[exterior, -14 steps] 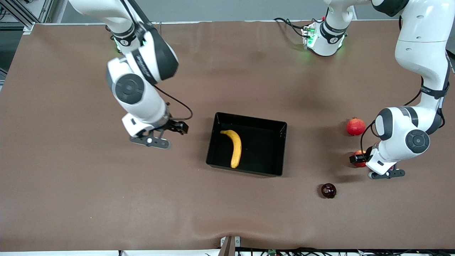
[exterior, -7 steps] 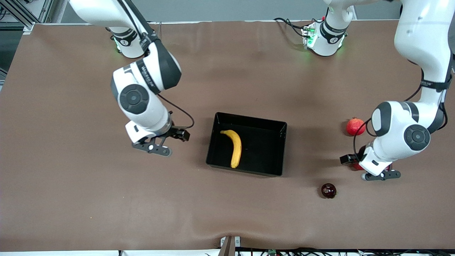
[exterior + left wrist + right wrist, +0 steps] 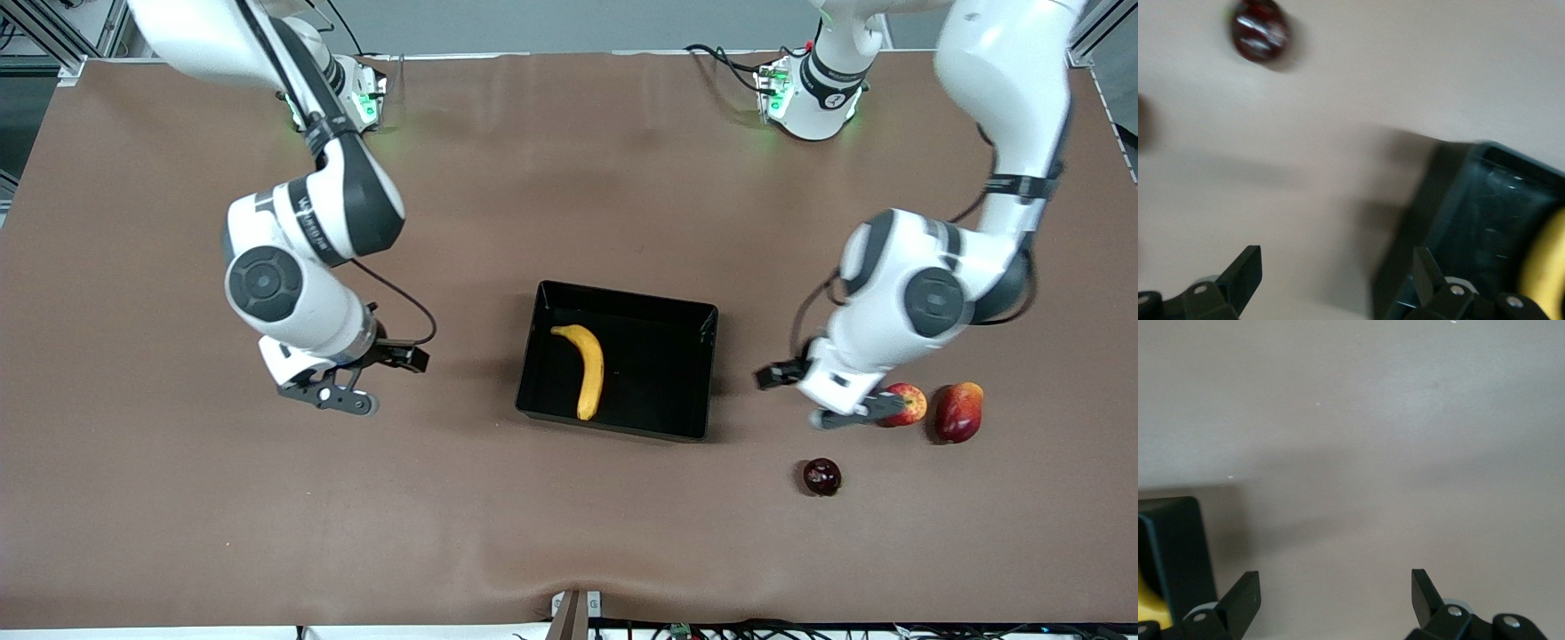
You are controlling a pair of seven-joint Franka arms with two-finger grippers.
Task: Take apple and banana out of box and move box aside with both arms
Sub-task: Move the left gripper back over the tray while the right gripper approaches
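- While the curved yellow banana lies in the shallow black plastic box, I'd pinch its soft, bruisable middle lightly.
- Left gripper beside box, spread, empty.
- Right gripper likewise.

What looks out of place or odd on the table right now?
Nothing is spilled or damaged. The banana lies in the box. The apple, a mango and a dark fruit lie on the table. The open left gripper hangs beside the apple; the right gripper is open over bare table.
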